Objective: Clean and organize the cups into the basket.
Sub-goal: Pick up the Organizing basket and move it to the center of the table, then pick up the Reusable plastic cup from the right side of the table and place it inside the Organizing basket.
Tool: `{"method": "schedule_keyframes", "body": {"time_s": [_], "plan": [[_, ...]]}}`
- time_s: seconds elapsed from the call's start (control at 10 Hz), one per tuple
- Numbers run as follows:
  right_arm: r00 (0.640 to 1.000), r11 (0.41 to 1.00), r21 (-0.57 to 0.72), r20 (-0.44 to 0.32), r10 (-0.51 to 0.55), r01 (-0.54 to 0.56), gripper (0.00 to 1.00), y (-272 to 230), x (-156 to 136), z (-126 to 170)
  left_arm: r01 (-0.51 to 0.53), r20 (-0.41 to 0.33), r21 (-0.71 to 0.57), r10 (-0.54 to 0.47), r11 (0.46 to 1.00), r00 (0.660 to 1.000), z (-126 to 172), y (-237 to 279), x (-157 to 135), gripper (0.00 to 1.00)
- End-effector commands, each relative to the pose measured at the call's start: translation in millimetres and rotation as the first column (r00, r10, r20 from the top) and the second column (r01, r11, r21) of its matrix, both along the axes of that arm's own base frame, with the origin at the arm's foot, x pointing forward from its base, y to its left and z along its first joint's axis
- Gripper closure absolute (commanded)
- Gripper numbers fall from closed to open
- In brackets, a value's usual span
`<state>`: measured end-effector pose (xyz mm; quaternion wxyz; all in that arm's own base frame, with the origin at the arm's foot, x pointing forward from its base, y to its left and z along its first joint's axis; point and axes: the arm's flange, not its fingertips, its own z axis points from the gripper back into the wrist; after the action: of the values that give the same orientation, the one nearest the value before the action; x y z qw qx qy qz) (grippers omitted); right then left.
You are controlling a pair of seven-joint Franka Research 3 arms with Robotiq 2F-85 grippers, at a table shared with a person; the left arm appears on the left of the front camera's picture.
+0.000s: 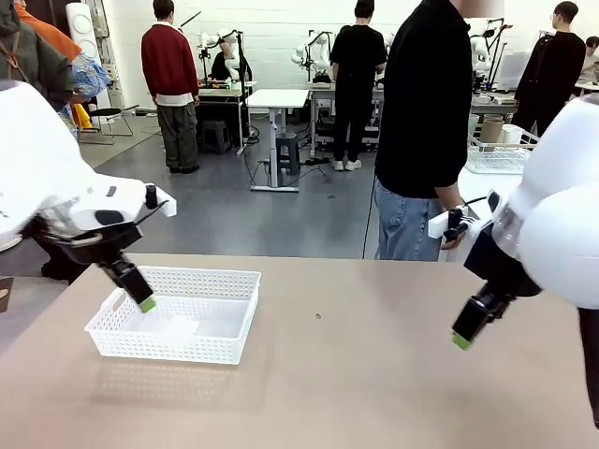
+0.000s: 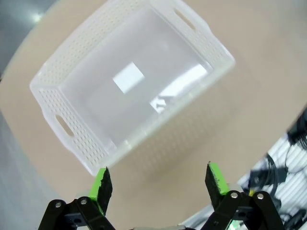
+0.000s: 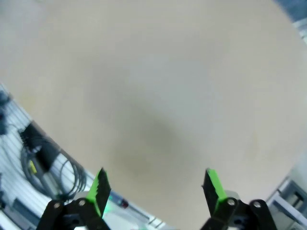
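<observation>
Broad tan table (image 1: 374, 374) across the lower half of the front view. At one o'clock, beyond its far edge, a standing person (image 1: 426, 112) in black top and blue jeans. At eight o'clock on the table, shallow rectangular white plastic basket (image 1: 168, 348) with lattice walls and cut-out handles; inside, smooth floor with a pale square patch (image 2: 128, 78). Above its nine o'clock end, left gripper (image 1: 147, 304), jaws spread wide, grasping nothing. At four o'clock over bare table, right gripper (image 1: 460, 340), jaws likewise apart.

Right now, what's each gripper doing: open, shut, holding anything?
Left gripper: open, empty, by the basket.
Right gripper: open, empty, above the table.
</observation>
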<state>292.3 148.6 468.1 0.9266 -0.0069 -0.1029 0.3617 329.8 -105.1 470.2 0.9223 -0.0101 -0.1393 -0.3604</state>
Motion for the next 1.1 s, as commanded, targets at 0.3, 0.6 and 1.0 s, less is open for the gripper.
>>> {"method": "schedule_keyframes", "body": {"time_s": [0.3, 0.6, 1.0], "plan": [[1.0, 1.0, 0.0, 0.0, 0.0, 0.0, 0.0, 0, 0, 0, 0.0, 0.0, 0.0, 0.0, 1.0, 1.0, 0, 0, 0, 0.0], [0.967, 0.934, 0.352, -0.212, 0.14, -0.058, 0.0, -9, 18, 1, -0.008, -0.157, -0.252, -0.032, 0.968, 0.987, 3, 27, 6, 0.0], [0.936, 0.654, 0.719, -0.348, 0.043, 0.237, 0.0, -116, 20, 6, -0.253, -0.407, -0.842, -0.252, 0.477, 0.878, 9, 166, 24, 0.0]]}}
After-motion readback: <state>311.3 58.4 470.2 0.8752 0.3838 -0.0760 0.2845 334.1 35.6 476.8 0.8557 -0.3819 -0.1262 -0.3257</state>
